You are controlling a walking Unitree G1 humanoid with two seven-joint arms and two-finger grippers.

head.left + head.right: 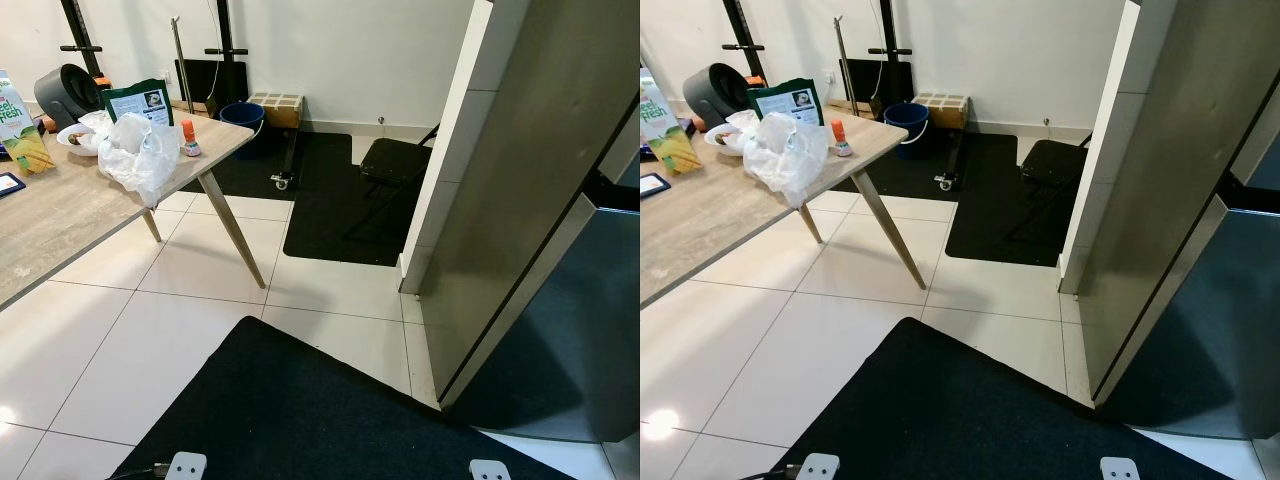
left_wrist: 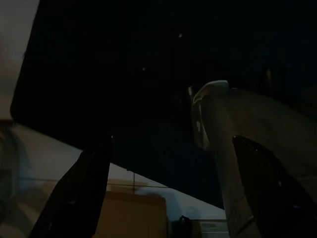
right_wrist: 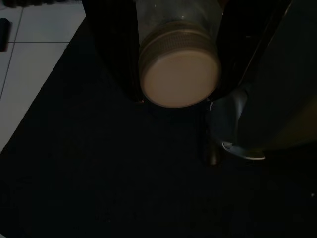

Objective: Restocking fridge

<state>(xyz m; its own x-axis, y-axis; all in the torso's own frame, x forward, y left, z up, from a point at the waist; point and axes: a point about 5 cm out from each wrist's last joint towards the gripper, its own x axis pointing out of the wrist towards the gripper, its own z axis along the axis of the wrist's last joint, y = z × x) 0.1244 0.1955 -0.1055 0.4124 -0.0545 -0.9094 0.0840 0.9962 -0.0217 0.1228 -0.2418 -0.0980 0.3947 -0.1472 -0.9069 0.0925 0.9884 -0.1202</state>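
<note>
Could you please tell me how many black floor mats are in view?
2: one black floor mat lies directly before the robot by the fridge; another mat lies farther off, under the folding chair.

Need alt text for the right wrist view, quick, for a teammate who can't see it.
The right gripper holds a clear jar with a pale lid between its black fingers, lid toward the camera. Below it lies a black mat, with white floor tiles at one edge; the picture is dim.

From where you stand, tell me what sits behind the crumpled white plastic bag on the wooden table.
Behind the crumpled white plastic bag stands a dark green pouch, its lower part covered. Beside it are a white bowl and a small red-capped bottle.
</note>
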